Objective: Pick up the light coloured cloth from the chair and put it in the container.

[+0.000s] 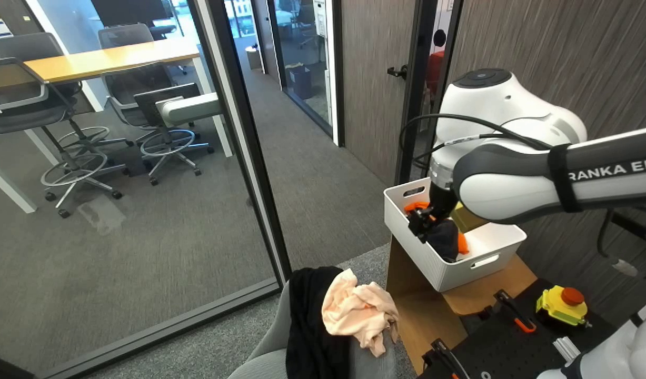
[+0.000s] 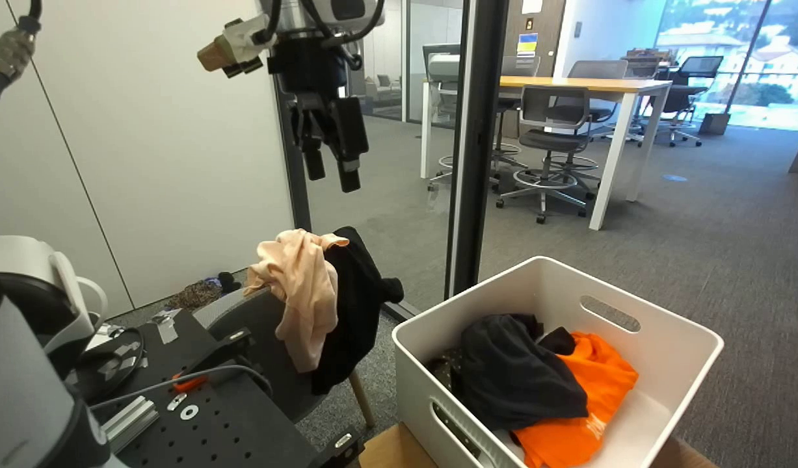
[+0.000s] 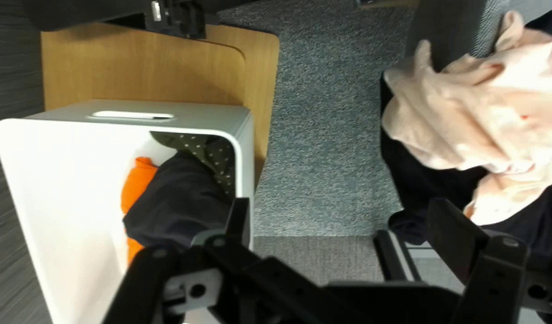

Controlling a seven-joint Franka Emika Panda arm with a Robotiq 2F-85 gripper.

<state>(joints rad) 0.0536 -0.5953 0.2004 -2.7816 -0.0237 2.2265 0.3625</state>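
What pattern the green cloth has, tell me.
Pale dots; the green cloth shows best in the wrist view.

Gripper [image 2: 332,172], raised, fingers apart. Cloth [image 2: 300,279], peach, draped over back of chair [image 2: 262,325], partly covering black garment [image 2: 361,302]. Container [image 2: 412,390], white, open-topped: dark garment [image 2: 516,377] against orange garment [image 2: 600,377]. Table [image 2: 587,82], wood-topped, in background, tall chairs [image 2: 555,141] beside it.

"How many cloths are you counting?"

"Five. In the wrist view, one light coloured cloth [image 3: 478,117] and one black cloth [image 3: 431,184] are lying around three o'clock; one orange cloth [image 3: 135,182], one charcoal cloth [image 3: 179,202] and one dotted cloth [image 3: 219,155] are sharing one container [image 3: 46,180] between eight and nine."

"Chairs? Grippers?"

"In an exterior view, one grey chair [image 2: 278,380] is standing near half past seven and one gripper [image 2: 332,172] is hanging near half past ten; in an exterior view, at least four office chairs [image 1: 30,120] are standing at one table [image 1: 117,55] towards ten."
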